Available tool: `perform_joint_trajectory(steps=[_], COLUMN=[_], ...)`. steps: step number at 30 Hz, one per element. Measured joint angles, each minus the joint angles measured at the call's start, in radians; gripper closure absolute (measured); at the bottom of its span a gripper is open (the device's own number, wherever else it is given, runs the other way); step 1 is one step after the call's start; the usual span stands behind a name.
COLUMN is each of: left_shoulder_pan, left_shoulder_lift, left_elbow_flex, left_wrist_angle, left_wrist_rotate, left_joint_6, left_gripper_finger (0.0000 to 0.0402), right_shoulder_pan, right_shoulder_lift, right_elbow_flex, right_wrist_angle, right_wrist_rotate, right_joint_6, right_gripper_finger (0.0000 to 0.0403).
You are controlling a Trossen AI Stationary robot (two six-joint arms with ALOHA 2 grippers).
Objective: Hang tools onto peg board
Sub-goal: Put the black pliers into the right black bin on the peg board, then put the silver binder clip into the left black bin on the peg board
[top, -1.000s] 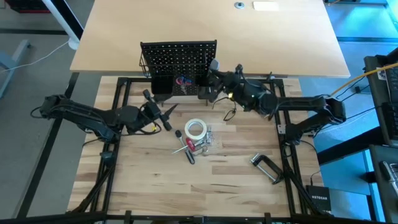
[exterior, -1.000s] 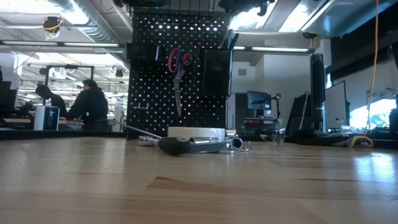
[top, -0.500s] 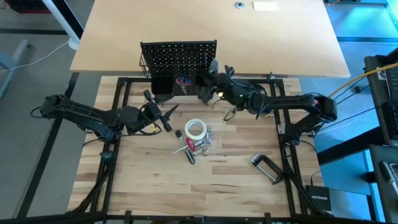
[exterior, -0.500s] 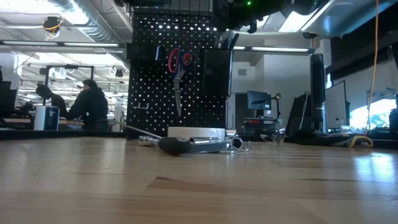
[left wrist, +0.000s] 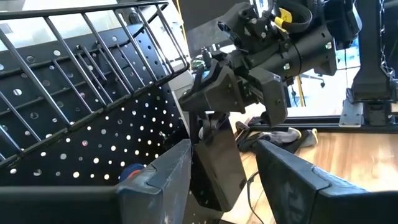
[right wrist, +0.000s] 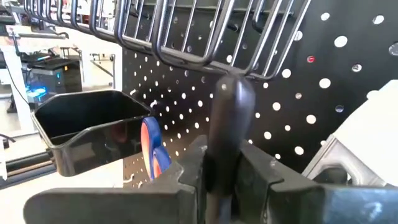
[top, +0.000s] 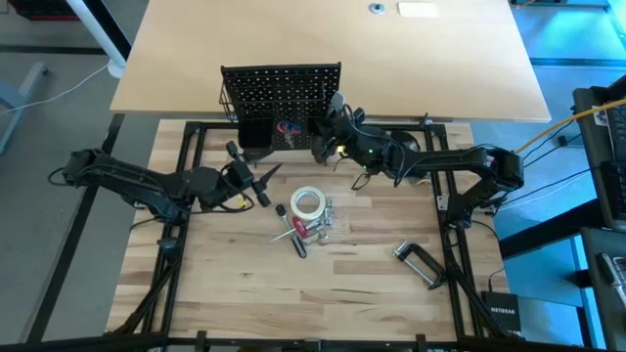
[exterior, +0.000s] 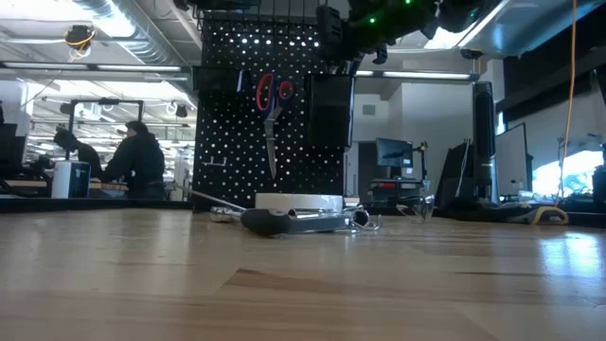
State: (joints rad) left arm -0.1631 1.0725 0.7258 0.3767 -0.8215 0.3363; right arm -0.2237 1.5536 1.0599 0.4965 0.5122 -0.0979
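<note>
1. The peg board (top: 281, 93) stands upright at the far edge of the worktop (top: 342, 284), so the tools must be carried up to it. The red-handled scissors (exterior: 272, 106) already hang on its face.
2. The right gripper (top: 328, 125) is at the right end of the board, above a black cup (exterior: 329, 109). I think it is lowering a tool into that cup.
3. In the right wrist view its fingers (right wrist: 186, 171) stand narrow and press a dark rod-like handle (right wrist: 227, 134) from both sides. It is probably a screwdriver, but I cannot tell for sure.
4. The left gripper (top: 256, 176) waits high over the worktop, left of the pile. Its fingers (left wrist: 158, 180) are wide apart and hold nothing.
5. The white tape roll (top: 308, 203) and a red-handled tool (top: 294, 226) lie in the middle of the worktop. The C-clamp (top: 420, 263) lies well apart, toward the near right. These are not yet hung.
</note>
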Motion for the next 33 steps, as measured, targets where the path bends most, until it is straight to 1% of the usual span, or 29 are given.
perform_joint_trajectory(steps=[4,10,15,20,23,26,30,33], left_shoulder_pan=[0.0,0.0,-0.001,-0.001,-0.002,-0.002,-0.002,-0.001], left_shoulder_lift=[0.0,0.0,0.0,0.0,0.0,0.0,0.0,0.0], left_elbow_flex=[0.0,0.0,0.0,0.0,0.0,0.0,0.0,0.0], left_wrist_angle=[0.0,-0.001,-0.013,-0.031,-0.035,-0.053,-0.066,-0.069], left_wrist_rotate=[0.0,0.0,0.0,0.0,0.0,0.0,0.008,0.057], left_joint_6=[0.0,0.0,0.003,0.003,0.003,0.003,0.003,-0.011], left_gripper_finger=[0.0231,0.0231,0.0231,0.0231,0.0231,0.0231,0.0231,0.0231], right_shoulder_pan=[0.0,0.002,0.003,0.04,0.086,0.15,0.246,0.317], right_shoulder_lift=[0.0,-0.013,-0.08,-0.158,-0.215,-0.273,-0.324,-0.324], right_elbow_flex=[0.0,0.0,0.0,0.0,0.0,0.0,0.0,0.0], right_wrist_angle=[-0.002,-0.016,-0.044,-0.113,-0.193,-0.323,-0.549,-0.74], right_wrist_rotate=[0.0,0.02,0.027,0.024,0.019,0.012,-0.099,-0.179], right_joint_6=[0.0,-0.012,-0.014,-0.015,-0.015,-0.014,-0.01,0.0], right_gripper_finger=[0.0309,0.0261,0.0231,0.0219,0.022,0.022,0.0221,0.0221])
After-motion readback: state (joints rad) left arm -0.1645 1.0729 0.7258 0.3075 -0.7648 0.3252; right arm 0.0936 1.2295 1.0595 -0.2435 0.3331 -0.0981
